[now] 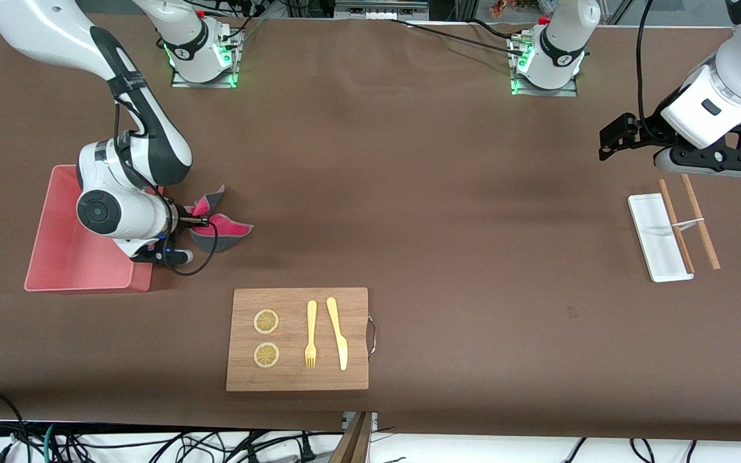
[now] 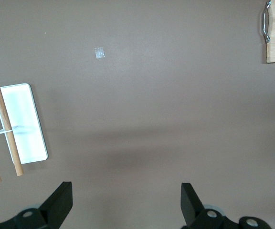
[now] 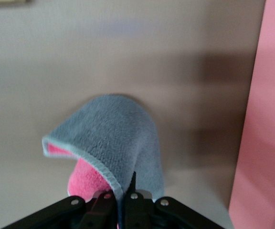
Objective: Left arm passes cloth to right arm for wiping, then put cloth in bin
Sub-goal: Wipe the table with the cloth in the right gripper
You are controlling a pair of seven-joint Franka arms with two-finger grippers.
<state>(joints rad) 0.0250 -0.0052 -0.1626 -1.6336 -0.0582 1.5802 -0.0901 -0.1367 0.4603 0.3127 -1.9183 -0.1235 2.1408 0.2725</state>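
Nearest the front camera, a wooden cutting board [image 1: 298,339] lies flat with two lemon slices [image 1: 266,321], a yellow fork [image 1: 311,334] and a yellow knife [image 1: 338,332] on it, its metal handle [image 1: 372,334] on the edge toward the left arm's end of the table. Farther from the camera, toward the right arm's end, the salmon-pink bin [image 1: 62,257] sits on the brown table [image 1: 448,212], and the right arm's wrist hangs over the bin's edge. The right gripper [image 1: 198,222] points nearly straight down beside the bin, just past its wall, with its fingers clamped shut on one edge of the cloth [image 1: 219,226]. The cloth hangs out from the fingertips over the table beside the bin, not inside it; it drapes in a fold, grey face outward and pink lining showing underneath, as the right wrist view makes plain [image 3: 113,143], where the bin's pink wall [image 3: 266,119] stands close by it. At the left arm's end of the table, a narrow white tray [image 1: 657,241] lies with two wooden sticks [image 1: 689,222] tied by a white band, one resting across the tray and one on the table beside it. Above them the left gripper [image 1: 621,138] waits in the air, well apart from the cloth, its fingers [image 2: 61,200] spread wide and holding nothing.
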